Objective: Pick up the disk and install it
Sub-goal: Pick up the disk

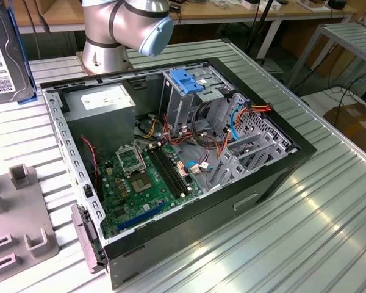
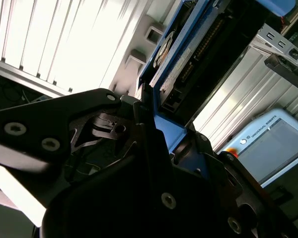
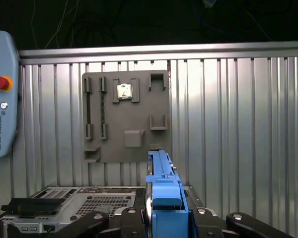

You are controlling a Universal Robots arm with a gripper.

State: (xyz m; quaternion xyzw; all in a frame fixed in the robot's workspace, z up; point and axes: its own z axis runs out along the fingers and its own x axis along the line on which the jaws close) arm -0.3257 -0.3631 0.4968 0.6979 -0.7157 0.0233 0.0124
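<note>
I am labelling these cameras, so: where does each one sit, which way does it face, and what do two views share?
Exterior view: off the arm, looking down into the open computer case; its base shows.
First wrist view: at the wrist, facing the grey fixture plate; gripper shows, holding the disk.
Second wrist view: at the wrist, looking along gripper and disk.
Both share the teach pendant.
</note>
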